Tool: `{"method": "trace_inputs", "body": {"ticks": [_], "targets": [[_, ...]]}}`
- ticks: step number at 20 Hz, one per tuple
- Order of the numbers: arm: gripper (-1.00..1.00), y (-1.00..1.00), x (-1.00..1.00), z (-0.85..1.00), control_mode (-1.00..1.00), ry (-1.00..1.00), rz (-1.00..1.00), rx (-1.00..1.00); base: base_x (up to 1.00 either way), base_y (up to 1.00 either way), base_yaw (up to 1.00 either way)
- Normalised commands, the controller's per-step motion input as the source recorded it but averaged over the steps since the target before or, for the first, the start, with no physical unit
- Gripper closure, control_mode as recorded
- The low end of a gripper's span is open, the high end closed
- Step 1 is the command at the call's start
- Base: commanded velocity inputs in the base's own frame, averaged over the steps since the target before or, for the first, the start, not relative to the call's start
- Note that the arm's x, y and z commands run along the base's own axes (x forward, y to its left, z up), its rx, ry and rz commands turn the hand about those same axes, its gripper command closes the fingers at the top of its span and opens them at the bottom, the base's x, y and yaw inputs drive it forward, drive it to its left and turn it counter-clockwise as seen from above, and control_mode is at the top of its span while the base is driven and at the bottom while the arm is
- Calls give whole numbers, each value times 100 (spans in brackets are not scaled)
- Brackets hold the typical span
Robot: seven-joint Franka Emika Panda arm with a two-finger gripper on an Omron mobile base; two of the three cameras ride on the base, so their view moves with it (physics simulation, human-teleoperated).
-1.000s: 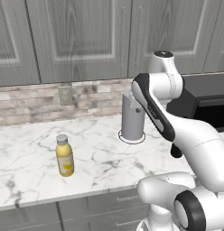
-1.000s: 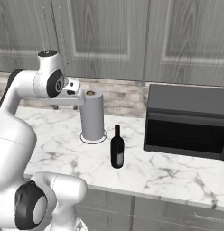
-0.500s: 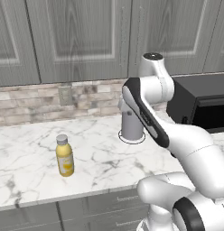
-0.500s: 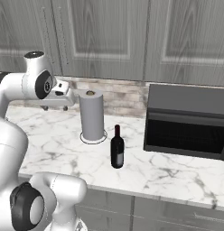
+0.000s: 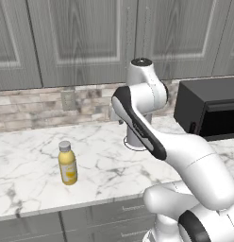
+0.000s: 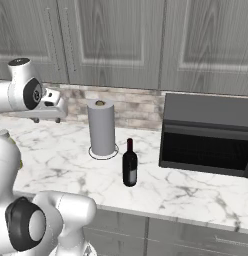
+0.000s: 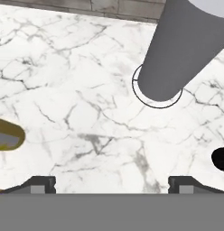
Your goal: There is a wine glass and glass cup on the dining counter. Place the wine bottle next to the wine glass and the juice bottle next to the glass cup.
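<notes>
Claw held high over the marble tabletop, gripping nothing.

The marble tabletop (image 6: 66,155) runs along a brick-tile backsplash under grey cabinets (image 6: 116,42), with a black microwave (image 6: 208,135) at its right end. A grey paper-towel roll (image 6: 101,127) stands upright on a ringed base near the backsplash. The wine bottle (image 6: 129,163) stands just in front of it, slightly right; the juice bottle (image 5: 67,163) stands well to the left. The claw (image 7: 112,184) hangs above bare marble, fingertips (image 7: 39,184) spread wide apart.
</notes>
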Motion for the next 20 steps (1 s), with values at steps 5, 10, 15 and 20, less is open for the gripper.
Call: {"method": "trace_inputs", "body": {"ticks": [5,10,15,20], "targets": [[-100,45,-7,-1,-100,5,1,0,0,0,0],[-100,44,-10,0,-100,6,0,0,0,0,0],[-100,45,-17,0,-100,1,0,0,0,0,0],[-100,49,-14,-4,-100,0,0,0,0,0,0]]}}
